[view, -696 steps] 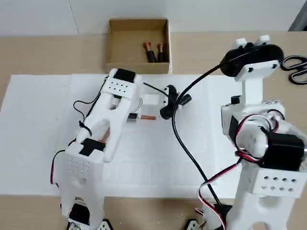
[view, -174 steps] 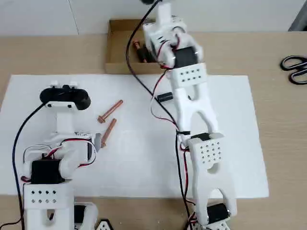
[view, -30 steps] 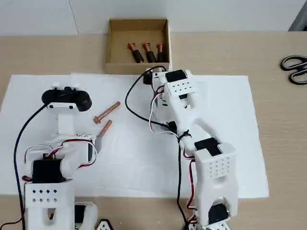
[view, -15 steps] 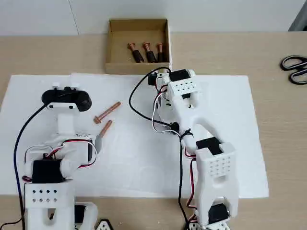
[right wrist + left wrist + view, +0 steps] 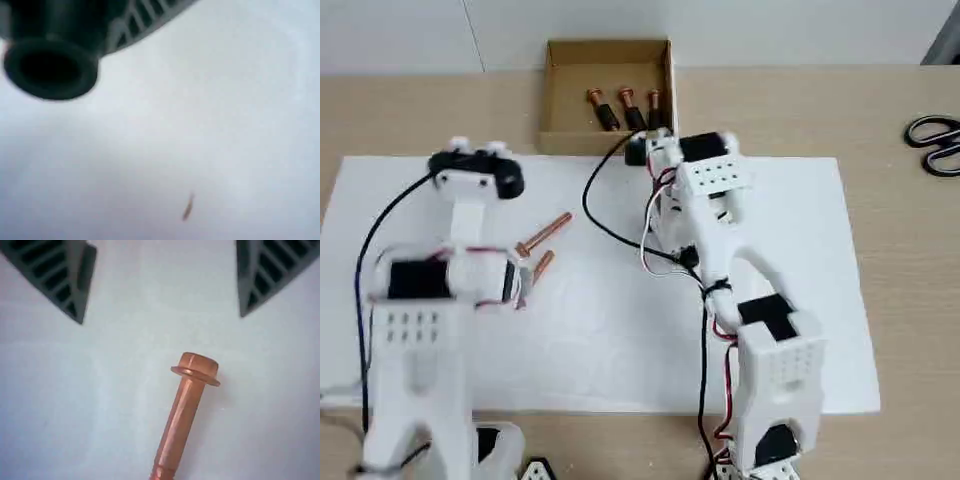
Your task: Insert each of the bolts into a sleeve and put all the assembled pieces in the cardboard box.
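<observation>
Two copper bolts (image 5: 544, 232) (image 5: 538, 268) lie loose on the white sheet at centre left. My left gripper (image 5: 162, 300) hangs open just above the nearer bolt (image 5: 186, 407), whose head lies a little short of the gap between the wide-spread fingertips (image 5: 70, 282). My right gripper (image 5: 85, 35) is shut on a black sleeve (image 5: 50, 67), which shows its open end. The right arm (image 5: 705, 190) stands over the sheet just in front of the cardboard box (image 5: 560, 100). In the box lie three assembled pieces (image 5: 623, 107).
Black scissors (image 5: 935, 140) lie on the wooden table at the far right. The white sheet (image 5: 610, 340) covers the table's middle. A cable loops from the right arm across the sheet (image 5: 610, 225), between the bolts and that arm.
My left arm has moved slightly forward, bringing its gripper above the nearer bolt. The right arm has shifted slightly right and toward the box.
</observation>
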### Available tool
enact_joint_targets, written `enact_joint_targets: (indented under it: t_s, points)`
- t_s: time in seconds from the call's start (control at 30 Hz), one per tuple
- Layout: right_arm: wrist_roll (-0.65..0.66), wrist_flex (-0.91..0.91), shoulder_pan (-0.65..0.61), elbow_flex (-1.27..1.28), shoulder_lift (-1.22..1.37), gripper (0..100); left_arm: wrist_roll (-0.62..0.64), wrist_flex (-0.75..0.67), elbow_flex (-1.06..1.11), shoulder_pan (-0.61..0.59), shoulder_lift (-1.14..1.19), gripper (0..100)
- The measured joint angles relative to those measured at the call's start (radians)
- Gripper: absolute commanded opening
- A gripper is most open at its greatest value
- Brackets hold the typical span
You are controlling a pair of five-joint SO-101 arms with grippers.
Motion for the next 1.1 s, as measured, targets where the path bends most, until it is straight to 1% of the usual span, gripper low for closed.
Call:
enact_joint_targets:
  t_s: [0.1, 0.2, 0.27, 0.4, 0.5, 0.63, 0.73, 0.9, 1.1]
  points:
    - [0.008, 0.000, 0.017, 0.000, -0.038, 0.4, -0.068, -0.041, -0.026, 0.000, 0.161, 19]
    - [0.008, 0.000, 0.038, 0.000, -0.071, 0.4, -0.100, -0.117, -0.026, 0.000, 0.318, 15]
    - [0.008, 0.000, 0.051, 0.000, -0.089, 0.4, -0.106, -0.176, -0.026, 0.000, 0.411, 13]
    - [0.008, 0.002, 0.058, 0.000, -0.115, 0.4, -0.109, -0.298, -0.026, 0.000, 0.557, 12]
    - [0.008, 0.002, 0.058, 0.000, -0.124, 0.4, -0.114, -0.338, -0.034, 0.002, 0.612, 12]
    - [0.008, 0.003, 0.058, 0.000, -0.130, 0.4, -0.114, -0.347, -0.044, 0.003, 0.643, 10]
    - [0.008, 0.003, 0.058, 0.000, -0.130, 0.4, -0.114, -0.347, -0.049, 0.006, 0.649, 1]
    - [0.008, 0.005, 0.058, 0.000, -0.130, 0.4, -0.114, -0.339, -0.066, 0.023, 0.660, 0]
    - [0.008, 0.005, 0.058, 0.000, -0.130, 0.4, -0.118, -0.213, -0.152, 0.078, 0.649, 0]
